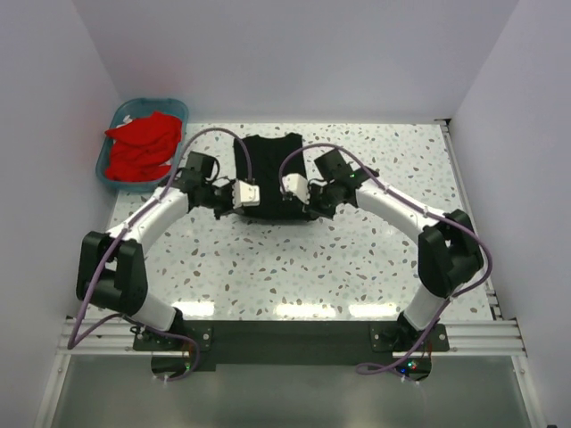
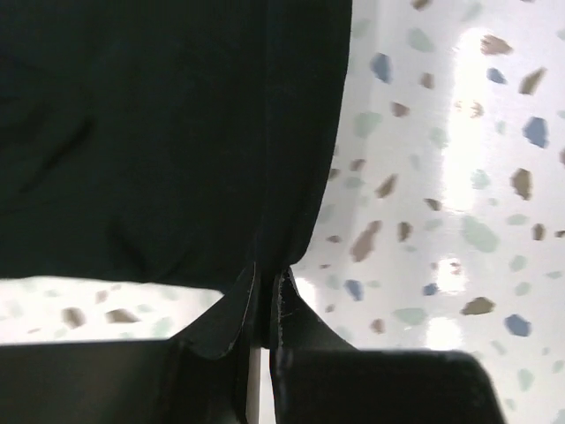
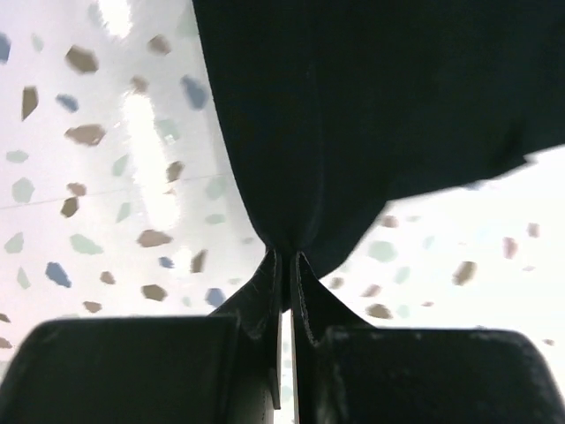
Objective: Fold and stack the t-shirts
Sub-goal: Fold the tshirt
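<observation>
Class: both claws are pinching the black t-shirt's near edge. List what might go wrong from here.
1. The left claw and right claw each pinch only a thin bit of the black t-shirt at its edge; it may slip out when lifted.
2. The purple cables arch over the shirt and might drag the cloth.

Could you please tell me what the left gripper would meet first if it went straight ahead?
The black t-shirt: the left gripper is shut on its edge, and the cloth lies directly ahead.
</observation>
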Robot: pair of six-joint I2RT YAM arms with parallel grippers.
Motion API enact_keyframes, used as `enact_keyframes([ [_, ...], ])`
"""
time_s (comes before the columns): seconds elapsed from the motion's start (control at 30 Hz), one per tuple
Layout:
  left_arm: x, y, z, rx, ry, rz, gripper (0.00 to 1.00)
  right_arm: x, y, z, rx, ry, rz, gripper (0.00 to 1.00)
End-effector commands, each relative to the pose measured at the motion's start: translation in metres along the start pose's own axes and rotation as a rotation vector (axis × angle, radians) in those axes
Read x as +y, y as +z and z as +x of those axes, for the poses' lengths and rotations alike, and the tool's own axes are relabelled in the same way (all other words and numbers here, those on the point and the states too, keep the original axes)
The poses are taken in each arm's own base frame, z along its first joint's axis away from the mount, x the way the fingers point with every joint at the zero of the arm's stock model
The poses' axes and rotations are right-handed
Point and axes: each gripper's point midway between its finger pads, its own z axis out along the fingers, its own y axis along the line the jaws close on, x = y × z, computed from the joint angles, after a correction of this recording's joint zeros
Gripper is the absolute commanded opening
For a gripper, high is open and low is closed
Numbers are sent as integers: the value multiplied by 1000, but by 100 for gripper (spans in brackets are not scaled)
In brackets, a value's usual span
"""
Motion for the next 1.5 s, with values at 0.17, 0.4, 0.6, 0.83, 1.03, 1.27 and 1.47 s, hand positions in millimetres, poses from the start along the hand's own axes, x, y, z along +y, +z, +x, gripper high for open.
enact_keyframes([
  [0.17,11,-40,-33,-60,79,22,0,-36,-64,-37,-87,8,53,0],
  [0.4,-69,-54,-34,-46,146,230,0,30,-79,-34,-95,27,-104,0],
  [0.6,-135,-87,-57,-95,98,369,0,98,-120,-39,-141,94,-235,0],
  [0.83,-93,-95,-80,-130,46,295,0,64,-116,-51,-147,89,-217,0],
  [1.03,-6,-78,-71,-187,-108,252,2,-4,-78,-54,-134,106,-211,0],
  [1.27,63,-24,-20,-150,-237,264,8,-60,-17,-35,-79,148,-210,0],
  [1.47,94,21,18,-109,-342,238,13,-88,42,-11,-22,180,-173,0],
])
